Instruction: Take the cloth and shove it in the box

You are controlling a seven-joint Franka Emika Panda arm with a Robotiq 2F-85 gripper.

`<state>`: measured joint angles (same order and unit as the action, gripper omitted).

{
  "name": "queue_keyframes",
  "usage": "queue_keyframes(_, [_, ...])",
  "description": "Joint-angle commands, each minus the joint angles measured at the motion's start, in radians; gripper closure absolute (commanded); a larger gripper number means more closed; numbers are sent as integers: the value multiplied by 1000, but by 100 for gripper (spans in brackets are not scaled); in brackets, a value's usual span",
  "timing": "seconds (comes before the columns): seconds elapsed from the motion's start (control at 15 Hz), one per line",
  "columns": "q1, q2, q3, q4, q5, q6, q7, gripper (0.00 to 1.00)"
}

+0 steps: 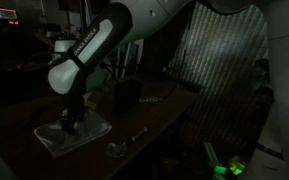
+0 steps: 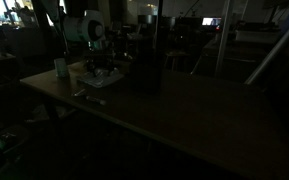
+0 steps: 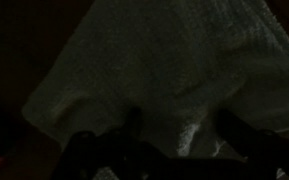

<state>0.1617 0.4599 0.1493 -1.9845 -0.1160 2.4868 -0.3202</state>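
Hand (image 1: 68,125) on cloth (image 1: 94,132), apparently wide open.

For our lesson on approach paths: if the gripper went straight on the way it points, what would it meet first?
The cloth: the gripper points down at it on the table, and it fills the wrist view. Whether they already touch is unclear in this dim light.

The cloth (image 1: 92,132) is pale, with a fine textured weave; it lies spread and slightly rumpled on the bench (image 1: 159,118). The box (image 1: 127,95) is dark and upright; it stands near the cloth, apart from it.
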Motion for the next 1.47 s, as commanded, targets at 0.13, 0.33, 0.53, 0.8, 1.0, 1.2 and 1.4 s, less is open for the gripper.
queue_keyframes(0.13, [-26, -26, 9, -3, -8, -32, -10, 66])
queue_keyframes(0.33, [-30, -62, 11, -22, -3, -50, -6, 88])
queue_keyframes(0.53, [-31, -99, 10, -45, 0, -84, 2, 100])
queue_keyframes(0.8, [-30, -161, 9, -77, 5, -125, 17, 97])
queue_keyframes(1.0, [-29, -244, 1, -100, 3, -158, 47, 97])
queue_keyframes(1.2, [-34, -335, -14, -113, -9, -199, 87, 97])
queue_keyframes(1.4, [-59, -418, -44, -122, -20, -254, 117, 97])
